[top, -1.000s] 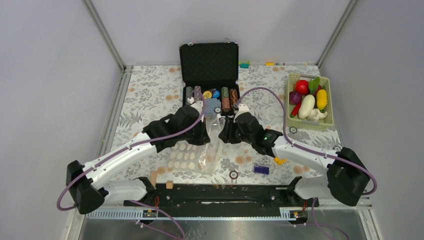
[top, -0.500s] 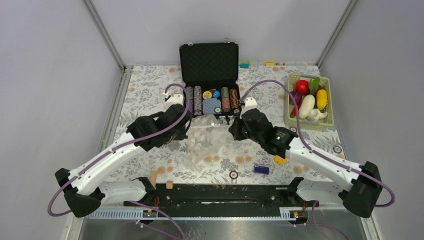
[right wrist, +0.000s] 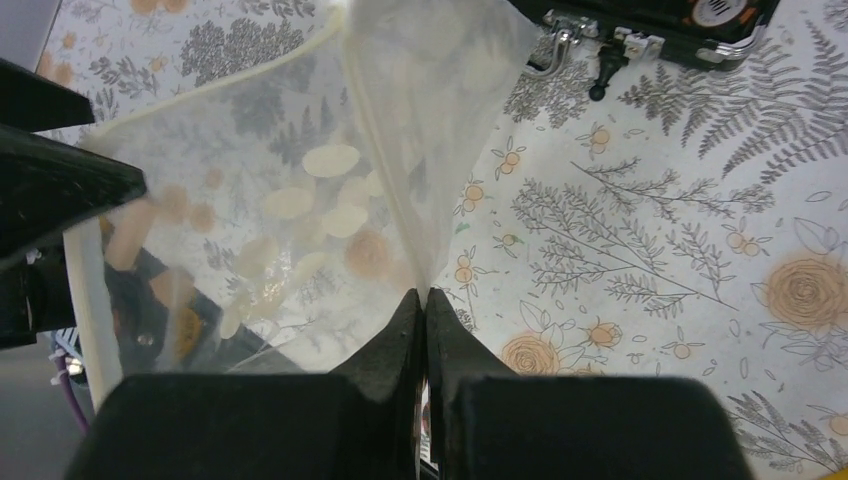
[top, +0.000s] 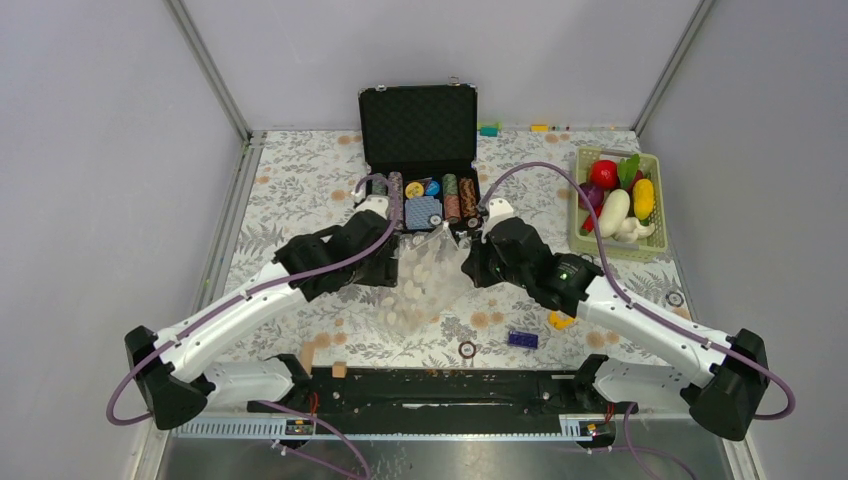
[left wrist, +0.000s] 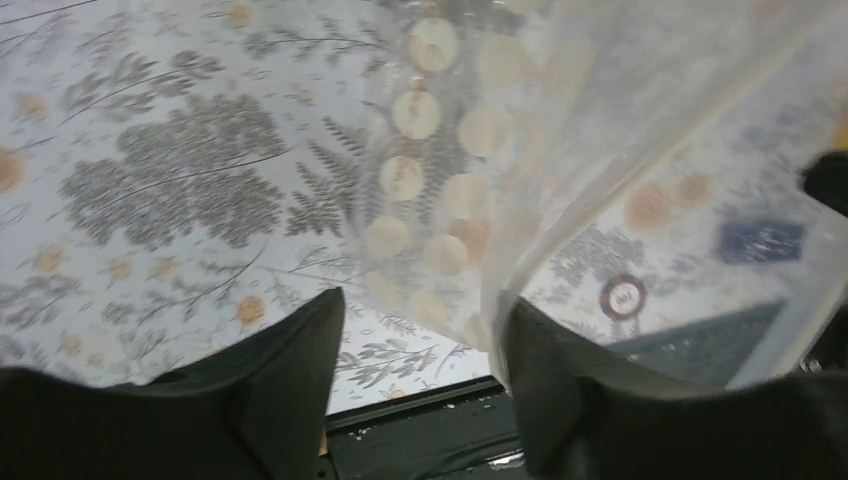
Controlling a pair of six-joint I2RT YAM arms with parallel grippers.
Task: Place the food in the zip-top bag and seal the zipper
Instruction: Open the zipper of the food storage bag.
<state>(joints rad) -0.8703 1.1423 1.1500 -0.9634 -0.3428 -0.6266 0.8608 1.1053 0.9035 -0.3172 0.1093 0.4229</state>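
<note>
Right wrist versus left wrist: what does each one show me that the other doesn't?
Only the right wrist: the right gripper pinched shut on an edge of the zip-top bag, and the latches of the black case at the top. Only the left wrist: a blue block and a small ring. Both: the left gripper with jaws apart, and the clear bag with pale round spots showing through, over the floral table.

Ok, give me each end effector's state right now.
Left end effector: open, gripping nothing.
Right end effector: shut on the zip-top bag.
</note>
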